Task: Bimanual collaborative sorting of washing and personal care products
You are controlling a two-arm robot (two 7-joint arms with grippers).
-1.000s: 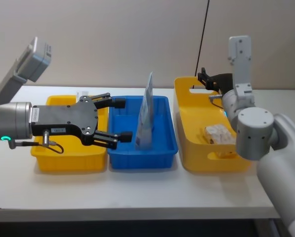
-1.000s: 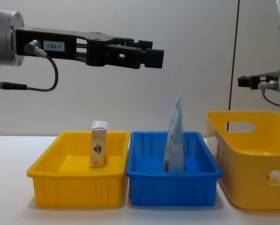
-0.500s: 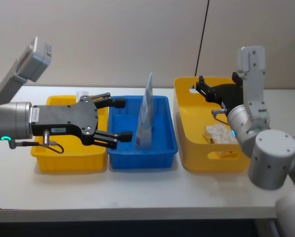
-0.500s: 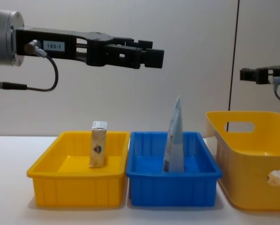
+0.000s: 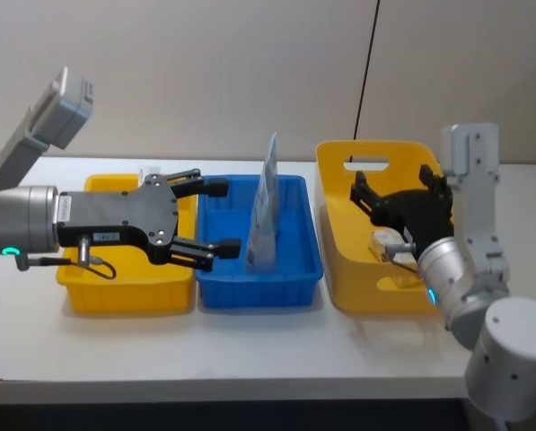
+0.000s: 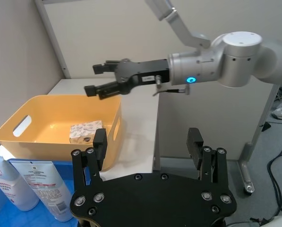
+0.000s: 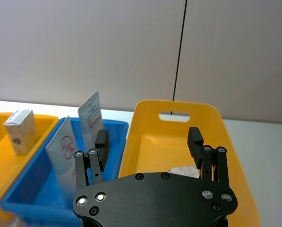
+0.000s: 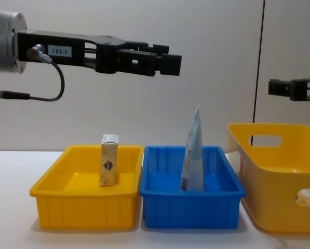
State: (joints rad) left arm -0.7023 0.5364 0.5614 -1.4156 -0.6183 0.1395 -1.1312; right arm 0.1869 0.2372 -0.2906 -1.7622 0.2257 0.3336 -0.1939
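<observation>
Your open, empty right gripper (image 5: 391, 187) may hit the wall of the right yellow bin (image 5: 332, 229) when reaching the white pack (image 6: 85, 132), and your open, empty left gripper (image 5: 223, 215) may topple the tube (image 5: 266, 211) just beside it.

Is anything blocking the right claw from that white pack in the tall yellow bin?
Nothing visible does. The right claw hangs open above the tall yellow plastic bin, and the white block-shaped pack lies alone on its floor. The bin's walls ring it, so a reach from above looks free.
</observation>
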